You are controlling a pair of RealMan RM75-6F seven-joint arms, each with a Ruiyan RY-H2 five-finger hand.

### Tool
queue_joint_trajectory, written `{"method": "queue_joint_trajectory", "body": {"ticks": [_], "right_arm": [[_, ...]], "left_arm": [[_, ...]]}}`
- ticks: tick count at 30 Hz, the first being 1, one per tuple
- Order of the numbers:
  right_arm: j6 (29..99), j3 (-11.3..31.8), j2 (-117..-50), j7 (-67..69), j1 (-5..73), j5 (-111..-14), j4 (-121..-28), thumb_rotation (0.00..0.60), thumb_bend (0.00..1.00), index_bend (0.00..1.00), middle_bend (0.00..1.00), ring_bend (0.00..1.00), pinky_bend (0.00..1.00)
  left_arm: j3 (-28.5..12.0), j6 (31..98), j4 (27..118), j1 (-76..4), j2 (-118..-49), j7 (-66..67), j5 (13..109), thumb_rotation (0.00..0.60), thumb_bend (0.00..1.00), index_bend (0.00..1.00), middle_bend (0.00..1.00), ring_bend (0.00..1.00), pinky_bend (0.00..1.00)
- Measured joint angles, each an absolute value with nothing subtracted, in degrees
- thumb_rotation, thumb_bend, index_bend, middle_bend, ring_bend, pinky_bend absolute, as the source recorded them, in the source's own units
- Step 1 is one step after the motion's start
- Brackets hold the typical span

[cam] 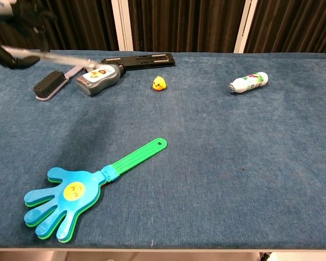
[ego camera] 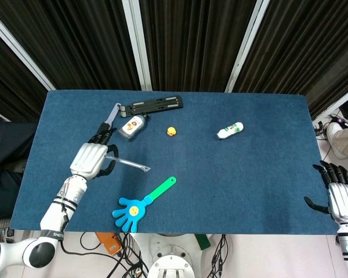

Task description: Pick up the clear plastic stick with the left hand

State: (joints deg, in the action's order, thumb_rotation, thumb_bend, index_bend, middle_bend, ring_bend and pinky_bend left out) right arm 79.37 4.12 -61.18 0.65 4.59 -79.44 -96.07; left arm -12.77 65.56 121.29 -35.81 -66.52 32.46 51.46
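Here the left hand (ego camera: 91,159) grips the clear plastic stick (ego camera: 130,164) raised above the blue bench (ego camera: 232,179), near the brush (cam: 51,84); the right hand (ego camera: 341,197) hangs empty, fingers apart.

Blue tablecloth (ego camera: 249,174); green-handled blue hand clapper (cam: 70,196); yellow duck (cam: 158,84); clear plastic stick (ego camera: 129,164); black brush (cam: 50,84).

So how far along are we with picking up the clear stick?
The grasp and lift look done: the left hand holds the clear plastic stick, and the chest view shows it raised above the blue table, over the brush. Nothing obvious is left but keeping hold. The right hand sits idle at the table edge.
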Motion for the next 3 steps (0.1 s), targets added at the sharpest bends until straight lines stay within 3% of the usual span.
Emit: {"method": "queue_joint_trajectory", "body": {"ticks": [3], "right_arm": [[79.4, 4.1, -61.2, 0.7, 4.6, -79.6, -96.1, 0.6, 0.31, 0.21, 0.14, 0.11, 0.07]], "left_arm": [[-13.0, 66.5, 125.8, -36.6, -64.0, 34.5, 51.9, 0.6, 0.48, 0.55, 0.02, 0.0, 0.16]]}}
